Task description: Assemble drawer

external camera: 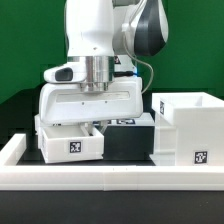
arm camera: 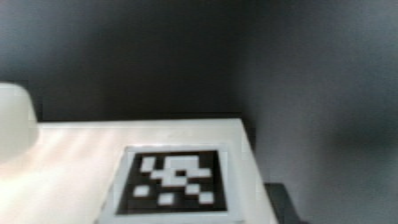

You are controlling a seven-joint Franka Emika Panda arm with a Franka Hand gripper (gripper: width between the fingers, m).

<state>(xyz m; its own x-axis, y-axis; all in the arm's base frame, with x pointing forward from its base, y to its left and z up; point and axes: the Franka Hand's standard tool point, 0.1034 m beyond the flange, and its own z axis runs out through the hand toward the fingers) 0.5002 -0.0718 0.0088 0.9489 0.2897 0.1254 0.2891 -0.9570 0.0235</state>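
My gripper's large white hand is at the exterior view's left. A shallow white tray (external camera: 70, 143) with a tag stands below it. A second open white tray (external camera: 185, 125) with a tag stands apart at the exterior view's right. My gripper (external camera: 95, 86) comes straight down onto the left tray. Its fingertips are against the white plastic, and they grip it. The wrist view's lower left is filled by a white tagged surface (arm camera: 107, 150) very close below, with no fingers clearly showing.
A long low white rail (external camera: 110, 182) runs along the table's front edge. Black table surface (external camera: 125, 140) shows between my gripper and the right tray, with a small tag (external camera: 125, 122) behind it. A green backdrop stands behind.
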